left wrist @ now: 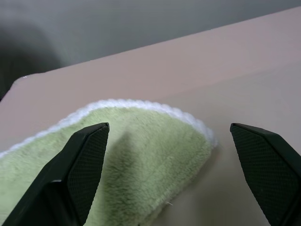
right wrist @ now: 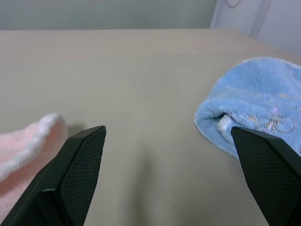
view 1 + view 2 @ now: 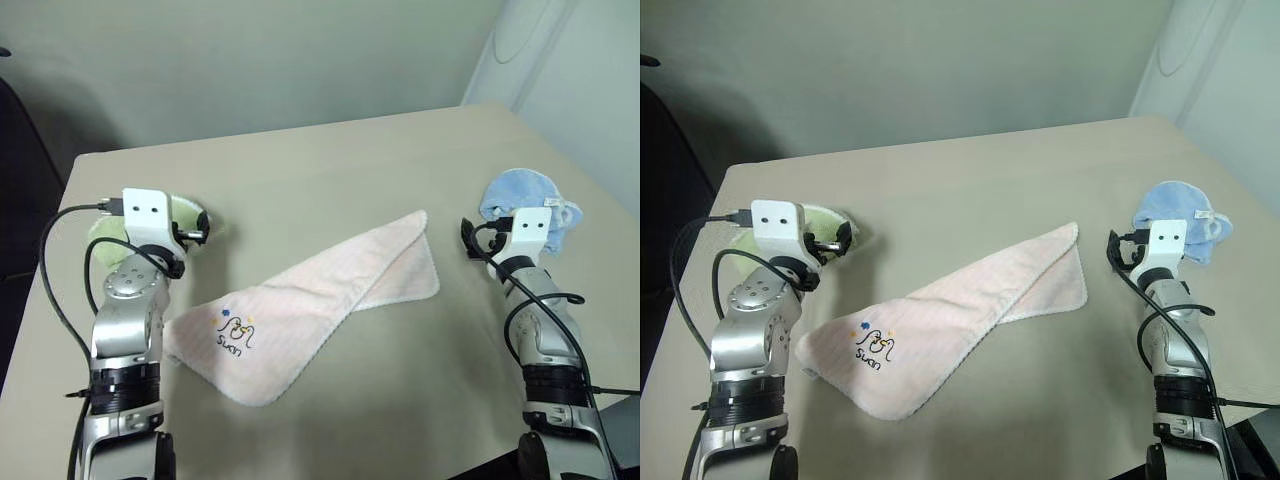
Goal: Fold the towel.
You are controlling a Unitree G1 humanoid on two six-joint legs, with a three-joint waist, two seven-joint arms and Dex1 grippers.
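Here the beige worktop (image 3: pixel 330 160) carries three cloths. The biggest is the towel (image 3: pixel 310 305), pale pink and fluffy, lying diagonally across the middle, loosely doubled over so that one layer overlaps the other along its length. Its near corner points toward the left arm, and its far end reaches up toward the right side. It lies between the two arms, touched by neither.

The left hand (image 1: pixel 167 176) hovers level over the light green cloth (image 3: pixel 180 215), well off to the left of the towel; its two black fingers (image 1: pixel 82 165) stand spread wide with nothing between them. The green cloth has a white edging and sits near the worktop's left edge.

The right hand (image 2: pixel 169 176) is likewise spread apart and empty, held beside the small light blue cloth (image 3: pixel 1185 215), which lies bunched up near the right edge. The towel's far end shows just to that hand's inner side, apart from it.

Nothing lies on the bare worktop between either hand and the towel.

Near the towel's near corner is dark embroidery (image 3: pixel 235 332) with small coloured dots, a squiggle above letters that seem to read "Swan".
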